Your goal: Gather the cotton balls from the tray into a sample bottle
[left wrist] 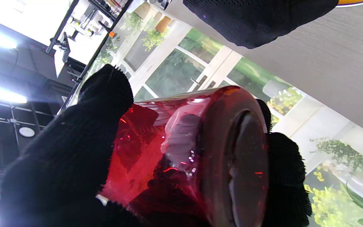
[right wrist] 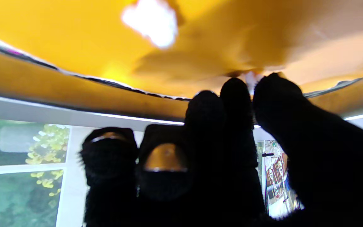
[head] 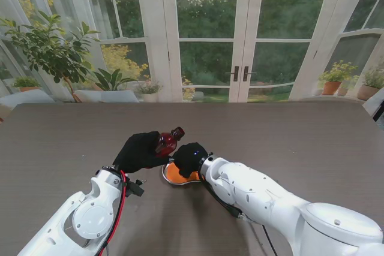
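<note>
Bottle (head: 168, 142): one; cotton balls (right wrist: 151, 20): perhaps two.

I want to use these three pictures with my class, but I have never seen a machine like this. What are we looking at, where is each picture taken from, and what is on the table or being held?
It is a robot with two white arms, each ending in a five-fingered hand in a black glove. The wide picture looks down from a camera on its stand; the other two come from cameras on the wrists, so they appear upside down.

The left hand is closed around a red see-through sample bottle, lifted and tilted. The right hand reaches into an orange tray on the grey table. Its fingertips seem to pinch something small and white, probably a cotton ball, though it is too hidden to be sure. Another cotton ball lies blurred in the tray.
</note>
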Tool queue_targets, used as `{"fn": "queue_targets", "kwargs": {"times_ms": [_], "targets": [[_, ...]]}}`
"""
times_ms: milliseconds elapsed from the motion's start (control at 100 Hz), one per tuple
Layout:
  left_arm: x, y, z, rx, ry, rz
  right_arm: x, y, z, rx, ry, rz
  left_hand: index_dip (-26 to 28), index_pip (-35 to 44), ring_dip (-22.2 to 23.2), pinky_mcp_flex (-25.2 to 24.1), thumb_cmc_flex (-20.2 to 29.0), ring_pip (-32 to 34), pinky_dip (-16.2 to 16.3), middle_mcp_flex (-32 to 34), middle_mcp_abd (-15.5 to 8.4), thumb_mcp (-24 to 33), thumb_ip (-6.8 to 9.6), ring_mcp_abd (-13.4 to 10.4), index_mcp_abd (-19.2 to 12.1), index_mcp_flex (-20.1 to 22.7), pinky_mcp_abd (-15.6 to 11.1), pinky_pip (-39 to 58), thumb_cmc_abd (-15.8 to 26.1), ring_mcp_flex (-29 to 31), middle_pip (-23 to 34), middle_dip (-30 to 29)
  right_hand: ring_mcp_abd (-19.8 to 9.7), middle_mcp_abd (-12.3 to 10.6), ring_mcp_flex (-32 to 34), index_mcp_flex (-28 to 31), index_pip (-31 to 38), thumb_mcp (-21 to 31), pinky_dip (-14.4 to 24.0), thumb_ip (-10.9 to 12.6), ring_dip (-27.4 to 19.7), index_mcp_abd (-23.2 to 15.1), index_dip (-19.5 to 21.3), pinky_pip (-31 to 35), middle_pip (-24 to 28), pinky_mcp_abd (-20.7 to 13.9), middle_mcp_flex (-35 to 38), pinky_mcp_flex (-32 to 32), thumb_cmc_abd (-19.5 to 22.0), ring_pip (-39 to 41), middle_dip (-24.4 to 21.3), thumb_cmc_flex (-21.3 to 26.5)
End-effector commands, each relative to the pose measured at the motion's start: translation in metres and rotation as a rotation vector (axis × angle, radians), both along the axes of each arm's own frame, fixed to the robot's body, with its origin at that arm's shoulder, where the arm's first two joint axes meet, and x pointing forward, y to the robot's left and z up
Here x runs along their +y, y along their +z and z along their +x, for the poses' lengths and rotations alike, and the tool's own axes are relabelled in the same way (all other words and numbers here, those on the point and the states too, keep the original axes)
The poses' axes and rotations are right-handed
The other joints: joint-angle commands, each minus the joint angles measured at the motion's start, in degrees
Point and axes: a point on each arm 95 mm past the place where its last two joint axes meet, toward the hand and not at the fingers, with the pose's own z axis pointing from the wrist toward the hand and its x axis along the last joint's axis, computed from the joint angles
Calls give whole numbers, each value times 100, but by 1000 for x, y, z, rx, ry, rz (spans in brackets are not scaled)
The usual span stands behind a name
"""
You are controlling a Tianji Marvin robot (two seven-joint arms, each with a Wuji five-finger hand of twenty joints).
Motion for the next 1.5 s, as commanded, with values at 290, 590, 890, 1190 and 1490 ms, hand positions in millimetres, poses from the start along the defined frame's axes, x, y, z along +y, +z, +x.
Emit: {"fn": "queue_targets", "kwargs": {"times_ms": [290, 590, 890, 1190, 1490], "targets": [[-2, 0, -1, 11, -9, 4, 1, -6, -4, 20, 25, -23, 25, 535, 52, -289, 1486, 93, 15, 141, -122, 1108, 43, 382, -1018, 699, -77, -303, 1278, -15, 43, -23, -314, -180, 219, -105, 299, 404, 21, 162, 123, -446, 590, 447, 503, -94, 92, 125, 486, 294, 330, -55], [-2, 0, -1, 11, -8, 4, 2, 1, -3, 10, 10, 11, 26, 530, 51, -296, 1486, 90, 15, 140, -111, 1104, 43, 386, -1021, 697, -78, -308, 1284, -16, 36, -29, -340, -179, 220, -248, 464, 524, 25, 119, 143, -358, 740, 462, 593, -117, 71, 155, 482, 333, 386, -99], [-2, -1, -1, 12, -9, 4, 2, 3, -2, 13, -3, 27, 30, 529, 49, -296, 1491, 84, 16, 136, -121, 1098, 43, 390, -1015, 695, -78, -309, 1291, -26, 29, -43, -346, -190, 220, -297, 517, 514, 28, 101, 146, -364, 774, 464, 630, -118, 49, 158, 530, 344, 394, -115], [0, -3, 0, 22, -1, 7, -14, 17, 1, 49, -70, 75, 34, 529, 44, -296, 1498, 78, 17, 139, -114, 1091, 45, 391, -1014, 698, -78, -309, 1288, -28, 26, -54, -346, -196, 221, -337, 546, 497, 30, 98, 141, -335, 784, 464, 640, -118, 25, 158, 557, 335, 383, -104], [3, -4, 1, 26, 12, 10, -38, 50, 5, 39, -156, 140, 31, 531, 40, -295, 1502, 76, 18, 138, -121, 1090, 45, 390, -1012, 699, -72, -310, 1292, -25, 29, -58, -337, -176, 220, -352, 557, 464, 39, 104, 142, -300, 783, 475, 651, -102, 9, 156, 580, 344, 379, -88]]}}
